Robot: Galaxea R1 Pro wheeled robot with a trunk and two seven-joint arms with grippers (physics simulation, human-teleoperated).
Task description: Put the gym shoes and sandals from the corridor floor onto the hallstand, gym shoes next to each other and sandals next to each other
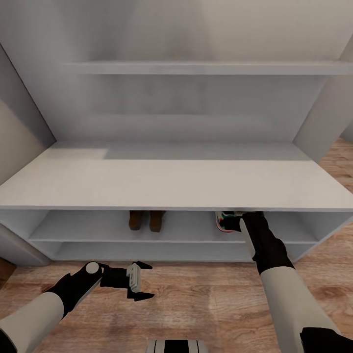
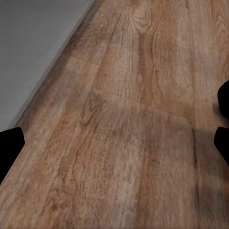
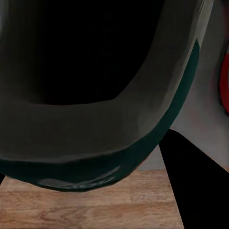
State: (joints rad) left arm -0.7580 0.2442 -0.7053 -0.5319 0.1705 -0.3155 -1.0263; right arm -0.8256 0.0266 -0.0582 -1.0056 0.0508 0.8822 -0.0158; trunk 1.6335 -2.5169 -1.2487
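Note:
The white hallstand (image 1: 162, 184) stands right in front of me. Two brown sandals (image 1: 145, 220) sit side by side on its upper inner shelf. Further right on that shelf a white gym shoe (image 1: 224, 220) with green and red trim pokes out from under the top board. My right gripper (image 1: 235, 218) reaches in at it, fingertips hidden by the board. The right wrist view is close on the gym shoe's (image 3: 95, 129) dark opening and green rim, with one black finger (image 3: 191, 186) outside it. My left gripper (image 1: 141, 282) hangs open over the corridor floor (image 2: 124, 119), holding nothing.
Wood-plank floor (image 1: 196, 299) runs between me and the rack. A long wall shelf (image 1: 206, 67) hangs above the bench. A grey wall (image 1: 19, 113) closes the left side. A red patch (image 3: 224, 81) shows beside the shoe; what it belongs to is unclear.

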